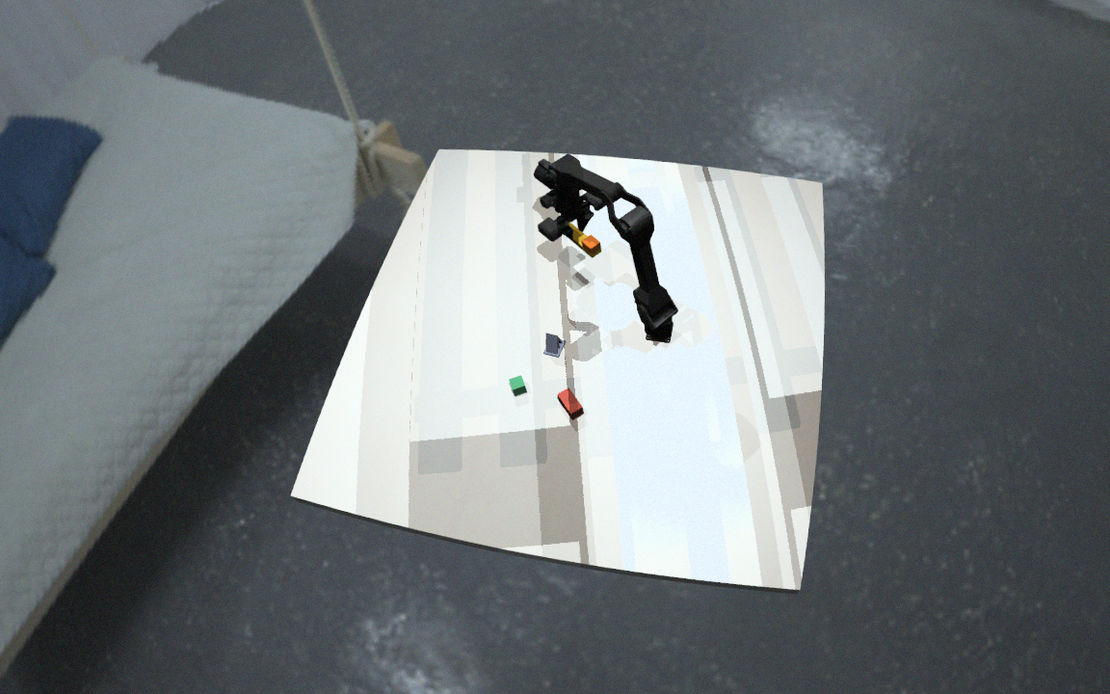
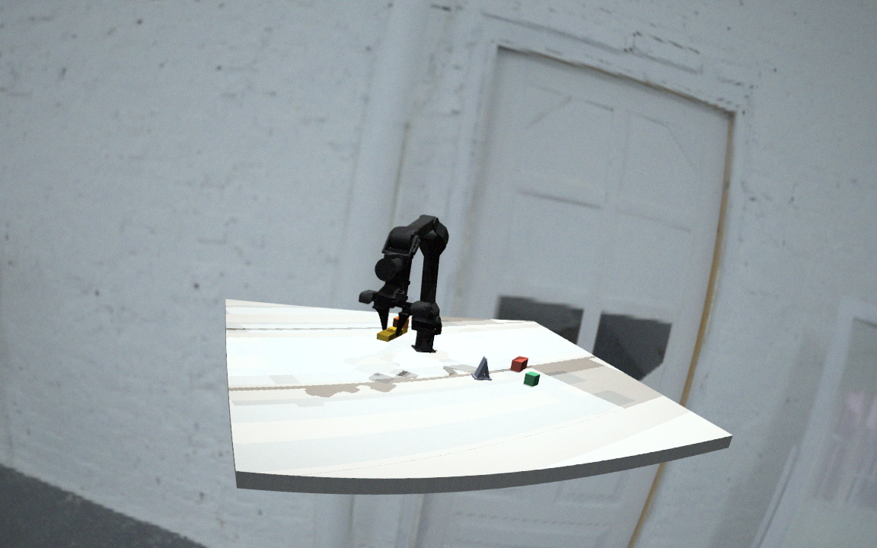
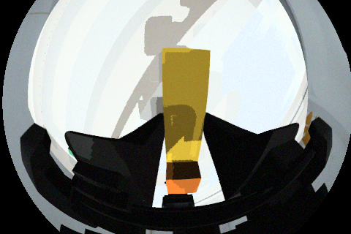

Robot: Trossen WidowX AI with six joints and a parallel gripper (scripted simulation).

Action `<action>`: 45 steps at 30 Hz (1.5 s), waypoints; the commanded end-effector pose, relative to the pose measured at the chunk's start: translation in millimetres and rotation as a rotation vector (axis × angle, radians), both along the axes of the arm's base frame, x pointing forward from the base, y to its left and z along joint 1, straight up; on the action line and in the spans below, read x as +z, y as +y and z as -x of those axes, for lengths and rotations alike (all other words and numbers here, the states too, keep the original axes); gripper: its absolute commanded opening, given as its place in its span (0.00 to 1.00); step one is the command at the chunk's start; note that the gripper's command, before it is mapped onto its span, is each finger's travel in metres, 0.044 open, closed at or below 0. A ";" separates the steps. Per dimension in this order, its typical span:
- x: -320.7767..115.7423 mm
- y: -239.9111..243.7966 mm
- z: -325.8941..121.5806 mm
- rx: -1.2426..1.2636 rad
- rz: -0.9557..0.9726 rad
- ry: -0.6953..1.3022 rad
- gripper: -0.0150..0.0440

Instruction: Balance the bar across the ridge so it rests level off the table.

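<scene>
The end effector (image 3: pixel 184 142) is clamped on the yellow bar (image 3: pixel 186 98) with its orange end, held above the tabletop (image 2: pixel 428 436), well apart from the grey wedge-shaped ridge (image 2: pixel 481 369) near the red and green cubes.

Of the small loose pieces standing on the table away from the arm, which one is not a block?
The dark grey ridge: it is a pointed wedge, while the red block and green block beside it are box-shaped. Of the three it stands nearest the arm.

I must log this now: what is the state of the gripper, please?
Gripper: closed on the yellow bar with an orange end.
</scene>
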State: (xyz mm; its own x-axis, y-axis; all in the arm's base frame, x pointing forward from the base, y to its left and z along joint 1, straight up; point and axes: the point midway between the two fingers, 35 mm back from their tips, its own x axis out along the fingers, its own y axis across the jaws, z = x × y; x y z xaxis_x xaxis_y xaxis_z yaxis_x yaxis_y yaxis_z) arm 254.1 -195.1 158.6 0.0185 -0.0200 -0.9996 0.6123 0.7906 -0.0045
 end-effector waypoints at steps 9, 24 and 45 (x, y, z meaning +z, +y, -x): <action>2.0 39.1 -20.1 -0.150 -0.010 -0.006 0.25; 2.7 95.9 -38.1 -0.374 -0.020 -0.010 0.25; 3.5 178.2 -40.1 -0.697 -0.033 -0.013 0.25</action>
State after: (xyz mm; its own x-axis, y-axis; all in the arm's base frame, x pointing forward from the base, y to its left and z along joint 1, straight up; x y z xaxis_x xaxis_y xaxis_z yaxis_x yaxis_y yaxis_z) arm 296.7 -26.1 161.7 0.0240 -0.0058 -0.9997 0.9680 0.2502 0.0217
